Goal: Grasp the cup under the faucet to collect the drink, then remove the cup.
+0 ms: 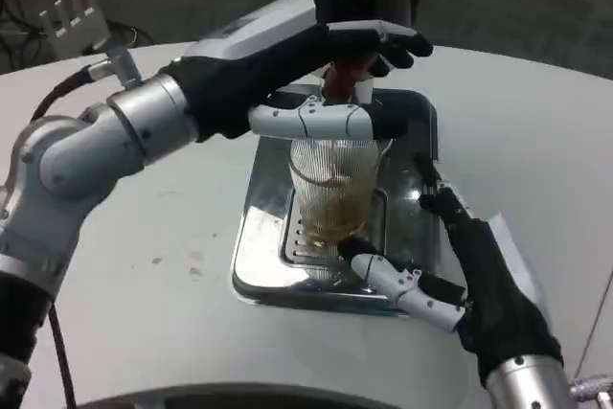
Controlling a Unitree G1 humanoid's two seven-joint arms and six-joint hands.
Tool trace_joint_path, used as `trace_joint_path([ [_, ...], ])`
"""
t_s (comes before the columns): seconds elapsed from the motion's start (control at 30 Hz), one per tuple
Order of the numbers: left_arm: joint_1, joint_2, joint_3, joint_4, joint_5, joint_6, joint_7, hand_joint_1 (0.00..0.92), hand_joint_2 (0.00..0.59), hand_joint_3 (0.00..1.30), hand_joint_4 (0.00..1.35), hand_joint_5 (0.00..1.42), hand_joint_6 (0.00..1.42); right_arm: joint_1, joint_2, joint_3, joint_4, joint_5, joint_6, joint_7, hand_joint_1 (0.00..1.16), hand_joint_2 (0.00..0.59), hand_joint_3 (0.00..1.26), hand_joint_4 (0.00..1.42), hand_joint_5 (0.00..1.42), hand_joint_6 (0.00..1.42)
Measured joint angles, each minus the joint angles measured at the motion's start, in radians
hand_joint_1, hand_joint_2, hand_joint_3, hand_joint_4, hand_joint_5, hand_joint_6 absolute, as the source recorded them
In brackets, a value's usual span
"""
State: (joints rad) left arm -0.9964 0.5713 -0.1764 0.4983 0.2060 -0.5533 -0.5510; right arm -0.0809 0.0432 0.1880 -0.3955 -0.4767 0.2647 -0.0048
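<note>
Cup: ribbed clear glass cup (333, 189) is standing upright on the slotted grate (305, 248) of the metal drip tray (257, 256), partly filled with an amber drink.
Faucet: a red tap handle (347, 78) is showing just above the cup's rim, mostly hidden by the left hand; the spout itself is too covered to make out.
Left hand: left hand (316, 74) is reaching in from the upper left, its dark palm over the tap and its upper fingers stretching past the handle to the right. One white finger (311, 122) is passing above the cup's rim, not touching it. Whether the hand is pressing the tap or gripping anything I cannot tell, since its own back is hiding the contact.
Right hand: right hand (460, 265) is coming up from the lower right, fingers spread apart. One white-and-black finger (397, 280) is reaching toward the foot of the cup and is held above the tray beside it; a dark finger is pointing up along the tray's right edge. It is not closing round the cup.
Drip tray: it is sitting on the white table (144, 284), near the far middle, with the cup toward its centre.
Forearms: both silver forearms are entering from the picture's lower corners.
</note>
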Motion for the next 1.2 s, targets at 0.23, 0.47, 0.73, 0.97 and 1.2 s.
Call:
trace_joint_path([
  [0.23,-0.003,0.005,0.001,0.002,0.000,0.000,0.000,0.000,0.078,0.25,0.22,0.26,0.30,-0.043,0.006,0.020,0.079,0.004,-0.011,-0.039,0.62,0.206,0.09,0.01,0.00,0.00],
  [0.47,-0.008,0.016,0.002,0.006,0.000,-0.002,0.000,0.000,0.078,0.25,0.23,0.26,0.30,-0.099,0.014,0.022,0.150,0.008,-0.022,-0.090,0.62,0.207,0.09,0.01,0.00,0.00],
  [0.73,-0.021,0.019,0.001,0.024,0.000,-0.011,-0.001,0.000,0.079,0.26,0.23,0.26,0.29,-0.167,0.021,0.028,0.223,0.013,-0.035,-0.120,0.62,0.207,0.09,0.01,0.00,0.00],
  [0.97,-0.028,0.019,0.001,0.038,0.000,-0.019,-0.001,0.000,0.079,0.26,0.23,0.26,0.29,-0.198,0.029,0.044,0.281,0.014,-0.050,-0.158,0.62,0.207,0.09,0.01,0.00,0.00],
  [1.2,-0.033,0.020,0.000,0.047,0.004,-0.031,-0.001,0.000,0.087,0.26,0.23,0.26,0.29,-0.246,0.041,0.051,0.343,0.014,-0.054,-0.197,0.62,0.205,0.10,0.03,0.00,0.00],
])
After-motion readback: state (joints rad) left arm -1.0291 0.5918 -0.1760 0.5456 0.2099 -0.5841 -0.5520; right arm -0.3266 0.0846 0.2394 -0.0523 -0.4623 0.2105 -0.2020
